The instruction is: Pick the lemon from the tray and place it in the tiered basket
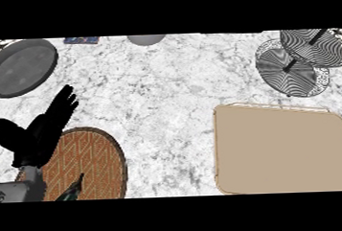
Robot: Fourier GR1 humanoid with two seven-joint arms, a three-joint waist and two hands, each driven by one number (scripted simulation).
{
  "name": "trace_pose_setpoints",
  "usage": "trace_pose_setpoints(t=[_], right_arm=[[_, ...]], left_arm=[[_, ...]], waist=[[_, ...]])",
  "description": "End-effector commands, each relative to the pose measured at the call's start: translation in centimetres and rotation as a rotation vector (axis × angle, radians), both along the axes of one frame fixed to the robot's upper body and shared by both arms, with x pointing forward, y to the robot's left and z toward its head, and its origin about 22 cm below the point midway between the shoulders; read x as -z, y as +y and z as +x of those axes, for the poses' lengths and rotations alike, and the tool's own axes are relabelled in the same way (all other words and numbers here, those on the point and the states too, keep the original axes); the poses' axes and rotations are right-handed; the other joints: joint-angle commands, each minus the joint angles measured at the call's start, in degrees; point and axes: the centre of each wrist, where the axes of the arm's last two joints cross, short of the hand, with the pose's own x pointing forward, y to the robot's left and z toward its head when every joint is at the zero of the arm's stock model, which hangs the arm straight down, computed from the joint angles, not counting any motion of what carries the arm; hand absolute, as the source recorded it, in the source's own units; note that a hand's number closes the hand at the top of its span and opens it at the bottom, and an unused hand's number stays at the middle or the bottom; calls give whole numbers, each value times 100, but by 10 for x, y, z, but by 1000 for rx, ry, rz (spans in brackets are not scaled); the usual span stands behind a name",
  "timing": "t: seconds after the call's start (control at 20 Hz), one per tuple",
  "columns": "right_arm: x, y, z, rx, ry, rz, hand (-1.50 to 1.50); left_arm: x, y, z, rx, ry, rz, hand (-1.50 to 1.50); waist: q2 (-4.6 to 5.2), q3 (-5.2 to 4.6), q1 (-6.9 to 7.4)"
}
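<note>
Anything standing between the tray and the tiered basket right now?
Nothing visible. Only bare counter lies between the tray and the tiered basket, which stands just beyond the tray's far edge.

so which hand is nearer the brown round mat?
Left. The left hand is open, fingers straight, over the brown round mat's upper-left edge at the view's left. The right hand shows nowhere in the head view.

Kitchen setting. Indicators: a white marble counter [166, 98]; a grey pan [20, 67] beyond the left hand [40, 131]; a round woven mat [87, 163] just right of it; a tiered basket [303, 60] far right.
</note>
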Motion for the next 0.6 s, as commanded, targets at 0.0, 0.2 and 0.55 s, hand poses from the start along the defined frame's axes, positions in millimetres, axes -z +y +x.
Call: trace_pose_setpoints(t=[0.0, 0.2, 0.55], right_arm=[[-23, 13, 32, -42, 13, -2, 150], [-18, 37, 59, -57, 45, 15, 150], [11, 85, 100, -66, 101, 9, 150]], left_arm=[[7, -1, 0, 15, 8, -15, 0], [6, -18, 1, 5, -1, -2, 0], [3, -3, 9, -31, 7, -4, 0]], waist=[[13, -10, 76], [-33, -13, -88], [-34, -14, -135]])
